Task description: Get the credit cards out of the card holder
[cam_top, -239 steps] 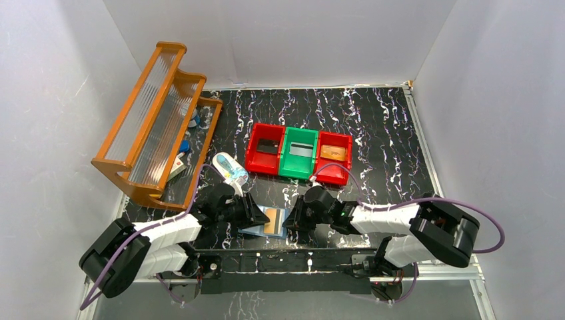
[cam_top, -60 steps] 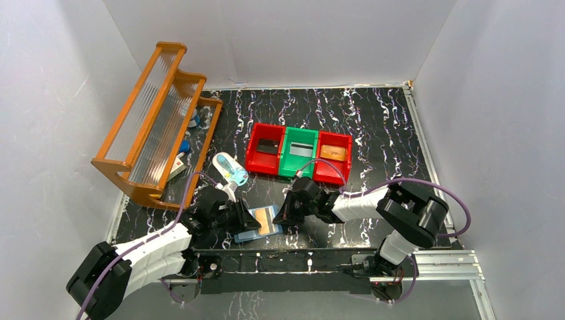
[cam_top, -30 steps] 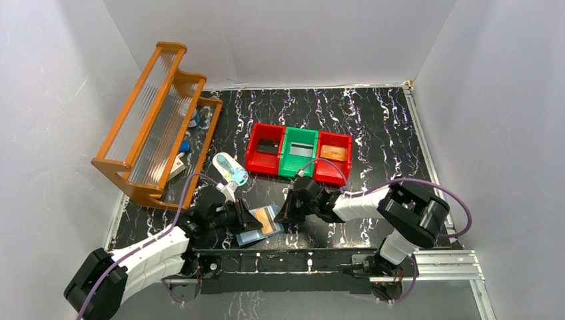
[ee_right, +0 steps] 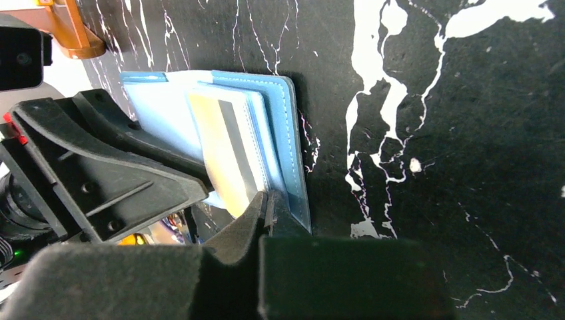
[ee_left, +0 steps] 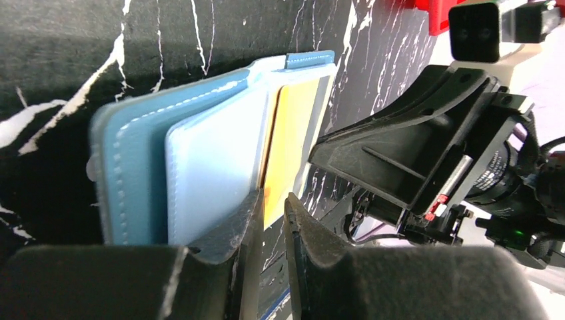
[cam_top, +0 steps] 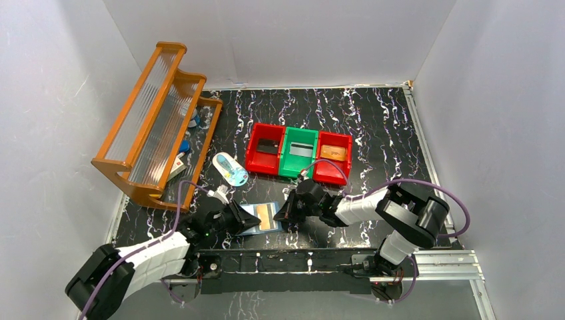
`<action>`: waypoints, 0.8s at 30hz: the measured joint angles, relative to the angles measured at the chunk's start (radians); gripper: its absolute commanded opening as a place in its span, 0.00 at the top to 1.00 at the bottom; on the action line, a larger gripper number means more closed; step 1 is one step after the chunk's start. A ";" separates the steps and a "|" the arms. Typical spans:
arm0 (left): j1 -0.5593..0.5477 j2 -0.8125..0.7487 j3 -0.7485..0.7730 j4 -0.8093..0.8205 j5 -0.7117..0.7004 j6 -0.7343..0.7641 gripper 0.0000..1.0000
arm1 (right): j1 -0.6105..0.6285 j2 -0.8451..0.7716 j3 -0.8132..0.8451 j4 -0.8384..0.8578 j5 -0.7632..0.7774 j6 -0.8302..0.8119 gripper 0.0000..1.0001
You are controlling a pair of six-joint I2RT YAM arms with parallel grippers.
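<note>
On the black marbled table (cam_top: pixel 373 127), a flat blue squarish card holder (cam_top: pixel 256 213) lies between the arms: left gripper (cam_top: pixel 245 219) at its 9 o'clock, right gripper (cam_top: pixel 285 215) at 3.
Tan-orange credit card (ee_left: pixel 293 140) sits in the pocket, near edge between left's barely parted jaws, pinch unconfirmed; right's jaws closed, tips on holder's rim.
</note>
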 measured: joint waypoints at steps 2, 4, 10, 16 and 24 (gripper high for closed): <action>0.002 0.040 0.004 0.014 0.011 0.008 0.85 | 0.002 0.000 0.000 0.002 0.001 0.000 1.00; 0.006 0.064 0.011 0.021 0.027 0.021 0.86 | 0.002 0.000 0.000 0.002 0.001 0.000 1.00; 0.008 0.067 0.053 -0.051 0.060 0.081 0.94 | 0.005 -0.014 0.019 -0.059 0.031 -0.015 1.00; -0.002 -0.042 0.188 -0.271 0.085 0.197 0.63 | 0.028 -0.072 0.101 -0.298 0.149 -0.105 0.95; -0.002 -0.044 0.456 -0.597 -0.040 0.425 0.39 | 0.022 -0.132 0.223 -0.599 0.266 -0.277 0.56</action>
